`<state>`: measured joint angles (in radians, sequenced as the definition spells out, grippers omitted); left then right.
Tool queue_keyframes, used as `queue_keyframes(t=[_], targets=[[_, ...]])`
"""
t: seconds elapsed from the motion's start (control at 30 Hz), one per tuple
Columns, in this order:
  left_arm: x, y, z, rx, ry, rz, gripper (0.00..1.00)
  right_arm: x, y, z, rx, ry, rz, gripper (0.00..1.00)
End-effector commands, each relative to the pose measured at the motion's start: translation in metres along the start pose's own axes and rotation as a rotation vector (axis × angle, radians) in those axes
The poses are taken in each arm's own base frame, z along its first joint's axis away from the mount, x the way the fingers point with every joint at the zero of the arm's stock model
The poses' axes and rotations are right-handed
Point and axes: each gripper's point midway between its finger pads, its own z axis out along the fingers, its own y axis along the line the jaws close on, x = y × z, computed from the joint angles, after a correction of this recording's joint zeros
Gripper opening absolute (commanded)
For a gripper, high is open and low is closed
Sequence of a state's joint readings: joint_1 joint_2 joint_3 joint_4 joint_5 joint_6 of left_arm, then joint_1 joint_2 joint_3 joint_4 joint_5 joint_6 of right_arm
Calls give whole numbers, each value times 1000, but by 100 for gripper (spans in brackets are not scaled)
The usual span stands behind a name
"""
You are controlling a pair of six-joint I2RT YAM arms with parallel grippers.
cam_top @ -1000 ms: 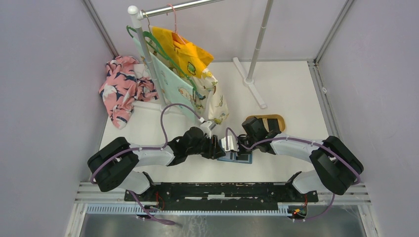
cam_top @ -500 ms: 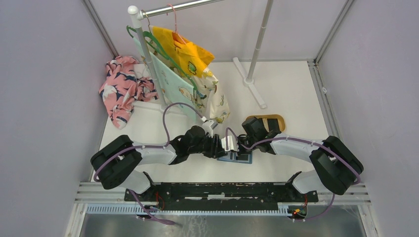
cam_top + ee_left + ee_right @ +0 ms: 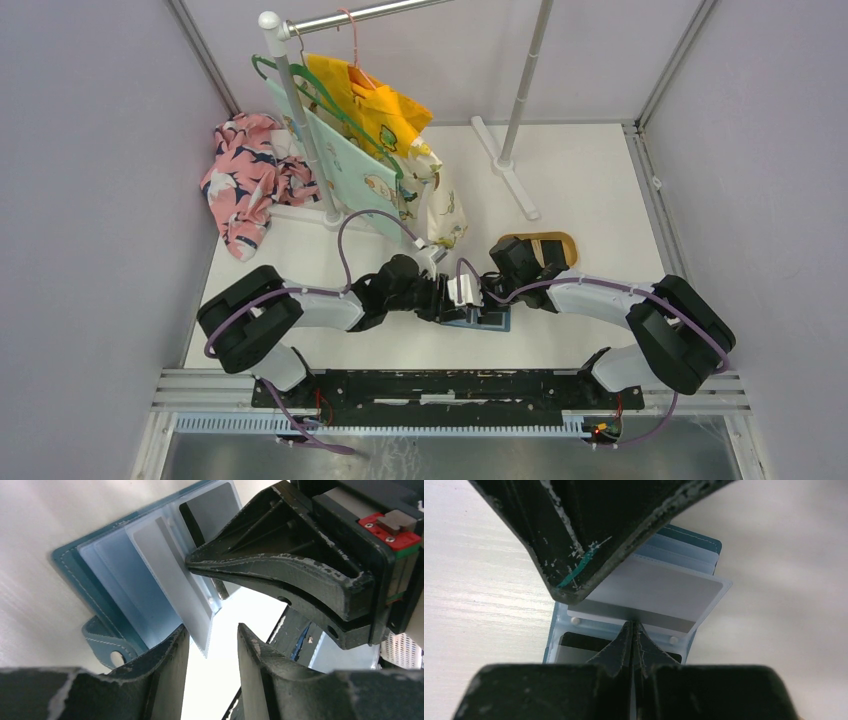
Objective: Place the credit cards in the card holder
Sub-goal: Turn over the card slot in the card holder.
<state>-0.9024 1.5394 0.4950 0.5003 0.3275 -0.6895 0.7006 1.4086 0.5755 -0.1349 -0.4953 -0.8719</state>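
Observation:
The teal-blue card holder (image 3: 75, 575) lies open on the white table, its clear sleeves fanned up. A grey credit card (image 3: 659, 592) with a dark stripe sits in the raised sleeve. A dark credit card (image 3: 574, 642) sits in the sleeve below it. My right gripper (image 3: 633, 625) is shut, and its tips press on the fold between those two sleeves. My left gripper (image 3: 212, 630) is open at the raised sleeve's free corner, which reaches into its gap. In the top view both grippers, left (image 3: 445, 300) and right (image 3: 486, 308), meet over the card holder (image 3: 462, 322).
A tan oval tray (image 3: 555, 243) sits just behind the right wrist. A clothes rack with hanging garments (image 3: 365, 120) stands at the back left, with a floral cloth (image 3: 245, 180) heaped beside it. The rack's foot (image 3: 510, 175) lies behind the tray.
The left arm's elbow and shoulder have swung a little to the right and farther in. Its gripper stays at the card holder. The right arm has not moved.

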Motion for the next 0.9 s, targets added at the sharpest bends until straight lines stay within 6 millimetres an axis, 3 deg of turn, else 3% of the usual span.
queue_keyframes(t=[0.0, 0.37, 0.6, 0.87], targets=[[-22, -27, 3, 107, -52, -7, 46, 2, -3, 0, 6, 25, 18, 4], [-25, -32, 4, 125, -51, -3, 46, -14, -14, -21, 30, -57, 29, 22], [-28, -40, 5, 158, -54, 2, 47, -20, -19, -38, 36, -115, 43, 24], [-25, -57, 12, 215, -32, 26, 52, -19, -44, -77, 135, -201, 105, 26]])
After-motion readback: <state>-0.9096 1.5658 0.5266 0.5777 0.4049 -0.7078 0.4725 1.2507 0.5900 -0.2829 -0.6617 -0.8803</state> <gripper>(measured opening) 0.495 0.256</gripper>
